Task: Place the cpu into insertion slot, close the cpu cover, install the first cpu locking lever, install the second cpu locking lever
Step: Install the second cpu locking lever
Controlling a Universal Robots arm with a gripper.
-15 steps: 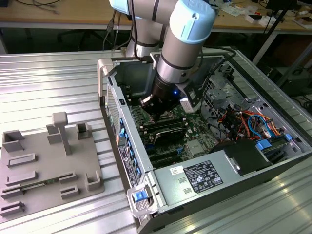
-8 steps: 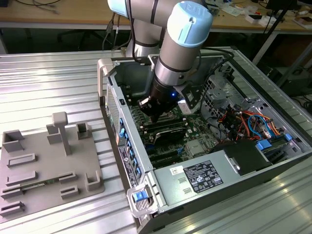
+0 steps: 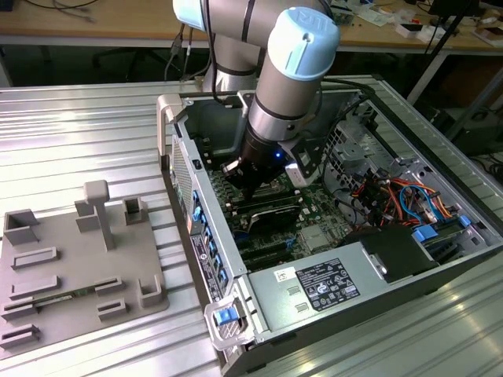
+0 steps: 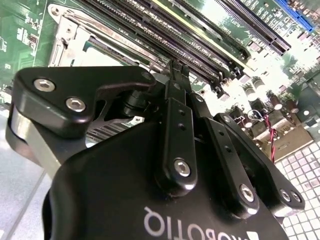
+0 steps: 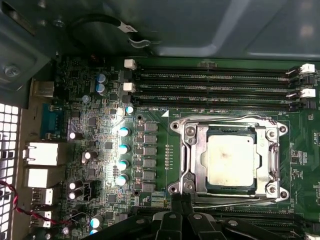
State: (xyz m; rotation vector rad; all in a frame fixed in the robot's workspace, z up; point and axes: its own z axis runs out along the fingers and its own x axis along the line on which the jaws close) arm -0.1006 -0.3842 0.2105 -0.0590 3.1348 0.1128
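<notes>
Dull silver-grey cpu; silvery cpu cover; black fingers.

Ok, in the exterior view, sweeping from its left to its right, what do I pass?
Grey parts fixture → computer case's near wall → gripper over the motherboard → grey power supply → orange and blue cables.

Silver-topped cpu flat in insertion slot, cpu cover closed around it.
</notes>
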